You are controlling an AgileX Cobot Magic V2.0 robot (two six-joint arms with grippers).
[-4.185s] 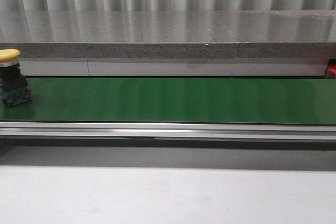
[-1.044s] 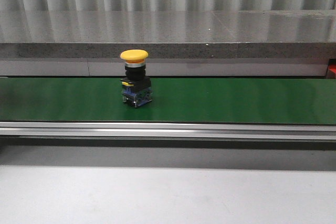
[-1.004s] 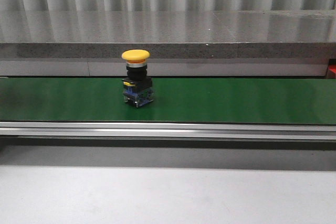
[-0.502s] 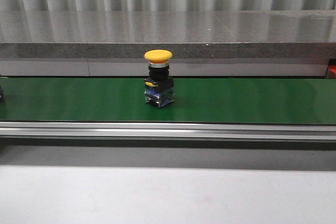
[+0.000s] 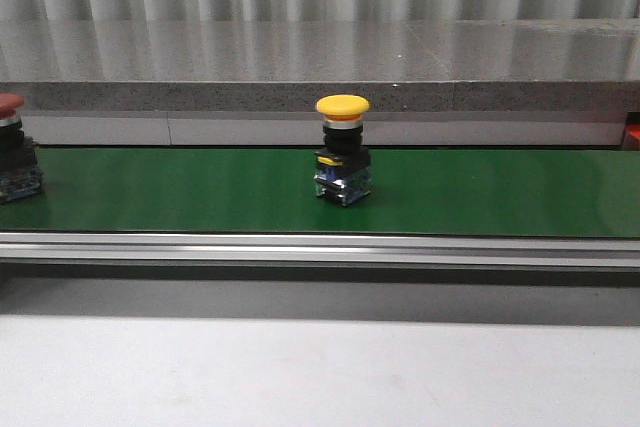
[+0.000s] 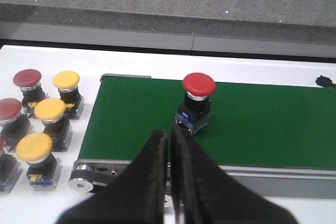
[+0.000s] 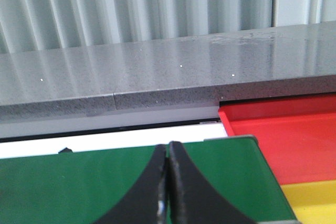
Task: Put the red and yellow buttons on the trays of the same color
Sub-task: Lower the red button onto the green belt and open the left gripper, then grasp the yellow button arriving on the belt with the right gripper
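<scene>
A yellow button point(image 5: 342, 147) stands upright on the green belt point(image 5: 500, 192), just right of its middle. A red button point(image 5: 12, 152) stands on the belt at the far left edge of the front view. In the left wrist view the same red button point(image 6: 198, 98) is on the belt just beyond my left gripper point(image 6: 169, 135), which is shut and holds nothing. My right gripper point(image 7: 168, 148) is shut and empty over the belt's other end point(image 7: 79, 182). Beside that end lie the red tray point(image 7: 283, 129) and the yellow tray point(image 7: 310, 198). Neither gripper shows in the front view.
Several spare red and yellow buttons point(image 6: 50, 111) stand on the white table beside the belt's left end. The belt's roller point(image 6: 81, 174) and metal rail point(image 5: 320, 247) run along the near side. A grey stone ledge point(image 5: 320, 67) runs behind the belt.
The yellow button has travelled rightward along the belt, from the far left to near the middle. A red button has come into view at the belt's left edge.
</scene>
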